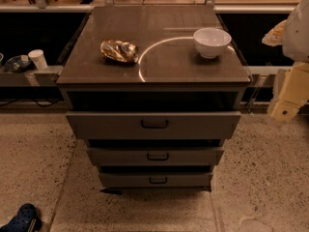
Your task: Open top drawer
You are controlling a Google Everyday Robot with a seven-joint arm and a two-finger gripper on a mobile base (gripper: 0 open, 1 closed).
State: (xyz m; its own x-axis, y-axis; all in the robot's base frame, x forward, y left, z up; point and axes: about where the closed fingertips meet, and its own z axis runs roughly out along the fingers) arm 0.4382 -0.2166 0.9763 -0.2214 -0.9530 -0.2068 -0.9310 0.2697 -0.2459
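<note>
The top drawer is the widest grey-brown front of three in a cabinet at the centre of the camera view. Its small dark loop handle sits at the middle of the front. A dark gap shows between the drawer front and the cabinet top. Two narrower drawer fronts lie below it. My gripper is a cream-coloured part at the right edge, higher than the top drawer. It is to the right of the cabinet and apart from it and from the handle.
A crumpled gold wrapper and a white bowl rest on the cabinet top. A white cup stands on a low shelf at the left. A blue shoe is at the bottom left on the speckled floor.
</note>
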